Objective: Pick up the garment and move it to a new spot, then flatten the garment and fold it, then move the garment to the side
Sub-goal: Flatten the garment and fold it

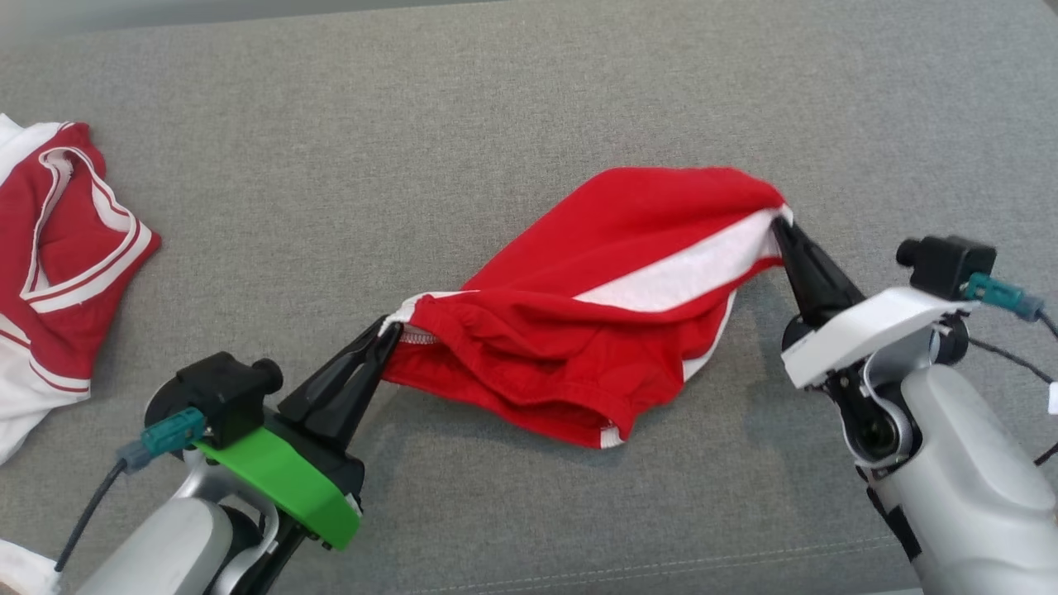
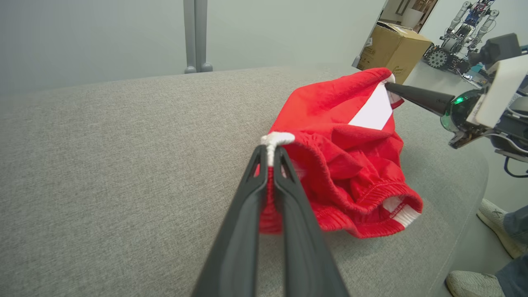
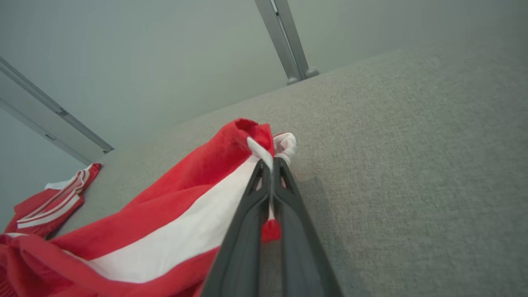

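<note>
Here, the left gripper (image 1: 388, 326) has its jaws pressed together on a white-trimmed corner of the red shorts (image 1: 595, 322), with a little knot of white hem poking out past the fingertips. The right gripper (image 1: 781, 221) is likewise clamped tight on the opposite corner, where red cloth and the end of a white stripe (image 1: 686, 273) bunch up between its fingers.

The shorts hang between the two grips as a loose, crumpled band. The right end is held higher and farther back, and the left end is lower and closer to the front edge. Their gathered waistband sags in the middle, and the lowest fold seems to rest on the grey cushion (image 1: 413, 124). They sit around the middle of the cushion, a bit toward its right side.

A red and white jersey (image 1: 58, 264) lies crumpled at the cushion's left edge, well apart from the shorts.

Beyond the cushion's far right corner, the left wrist view shows a cardboard box (image 2: 392, 51) on the floor, and a person's pale shoe (image 2: 495, 222) near the cushion's right edge.
</note>
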